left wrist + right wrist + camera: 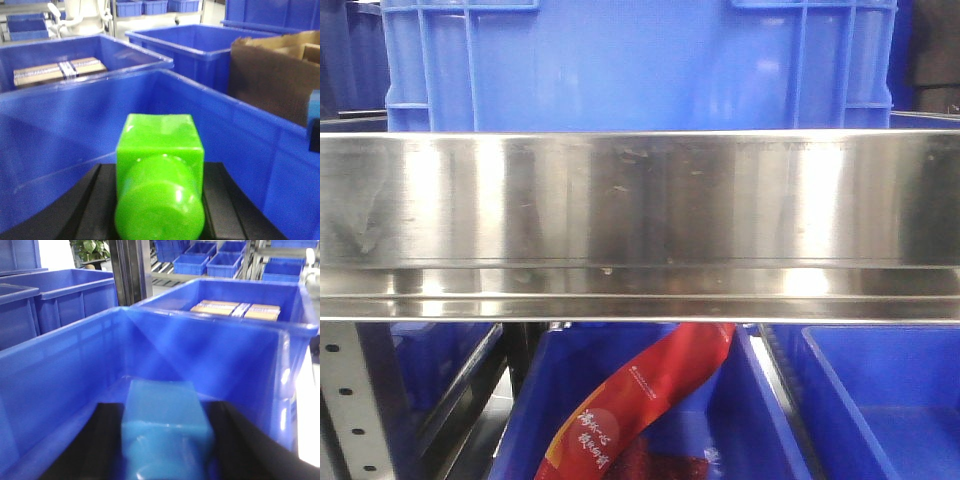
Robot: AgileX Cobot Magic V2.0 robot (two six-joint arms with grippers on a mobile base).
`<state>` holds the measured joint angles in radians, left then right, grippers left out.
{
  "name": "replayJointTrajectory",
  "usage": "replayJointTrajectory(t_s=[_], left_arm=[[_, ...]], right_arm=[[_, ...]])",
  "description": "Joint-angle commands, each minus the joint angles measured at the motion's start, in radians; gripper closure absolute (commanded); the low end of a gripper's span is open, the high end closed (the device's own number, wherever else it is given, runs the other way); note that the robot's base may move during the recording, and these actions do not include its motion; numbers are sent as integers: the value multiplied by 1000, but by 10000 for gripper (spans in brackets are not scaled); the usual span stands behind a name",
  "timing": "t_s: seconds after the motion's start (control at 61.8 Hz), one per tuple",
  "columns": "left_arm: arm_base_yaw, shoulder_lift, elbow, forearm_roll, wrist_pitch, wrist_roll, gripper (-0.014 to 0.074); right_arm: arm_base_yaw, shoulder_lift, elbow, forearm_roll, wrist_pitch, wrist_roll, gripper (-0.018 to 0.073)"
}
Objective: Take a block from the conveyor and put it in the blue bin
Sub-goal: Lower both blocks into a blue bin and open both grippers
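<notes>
In the left wrist view, a glossy green block (160,145) with a round stud facing the camera sits between two black fingers (92,205). My left gripper (159,200) is shut on it, above the inside of a blue bin (60,125). In the right wrist view, my right gripper (167,440) is shut on a pale blue block (162,405), held between black fingers (95,440) over the inside of a blue bin (65,365). The conveyor is out of view. The front view shows neither gripper.
Adjacent blue bins hold tan strapped packs (59,70) (235,310). A brown cardboard box (270,75) stands to the right of the left gripper's bin. A steel rail (640,200) crosses the front view, with a blue crate (640,60) above and a red banner (650,400) in a lower bin.
</notes>
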<state>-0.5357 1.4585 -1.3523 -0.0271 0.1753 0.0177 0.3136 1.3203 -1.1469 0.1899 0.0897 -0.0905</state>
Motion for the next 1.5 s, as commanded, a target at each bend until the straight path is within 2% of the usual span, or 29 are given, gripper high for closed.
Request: replayJointTrajectory(t_s=[0.0,0.081,0.129,0.194,0.275,0.34,0.42,0.485,0.55,0.631,0.792,1.003,1.181,1.342,1.488], left_arm=[[-5,-5,-14,-2,-10,-3,265],[-5,-5,-14,-10,2,-3,106],[-5,-5,-14,-21,5,-3,67],[-5,-5,-14,-36,7,-3,56],[-5,-7,-14,-38,8,-3,88],[-5,-21,-14,-38,18,-3,183],[-5,-41,-14,-39,25,-3,379],[-5,-53,-14,-39,18,-3,564],[-5,-57,-14,-39,14,-3,699],[-5,-57,-14,-32,18,-3,707],[31,-99,-14,-32,78,-3,707],[129,-271,97,-49,36,-3,707],[191,-468,325,-49,25,-3,707],[199,-648,571,-53,-60,-3,707],[199,-808,749,-57,-74,-3,707]], right_arm=[[1,6,-12,7,-30,-8,82],[1,7,-12,7,-30,-8,3],[1,7,-12,7,-30,-8,-3],[1,7,-12,7,-30,-8,6],[1,4,-12,7,-30,-8,50],[1,-13,-12,7,-30,-8,146],[1,-28,-13,7,-30,-8,305],[1,-35,-13,7,-35,-8,477],[1,-35,-13,7,-40,-8,604],[-1,-35,-13,7,-40,-8,728],[-41,-74,-13,7,1,-8,727],[-124,-217,113,7,7,-8,727],[-143,-384,315,7,2,-8,727],[-143,-559,504,7,0,-8,727],[-143,-730,658,7,0,-8,727]])
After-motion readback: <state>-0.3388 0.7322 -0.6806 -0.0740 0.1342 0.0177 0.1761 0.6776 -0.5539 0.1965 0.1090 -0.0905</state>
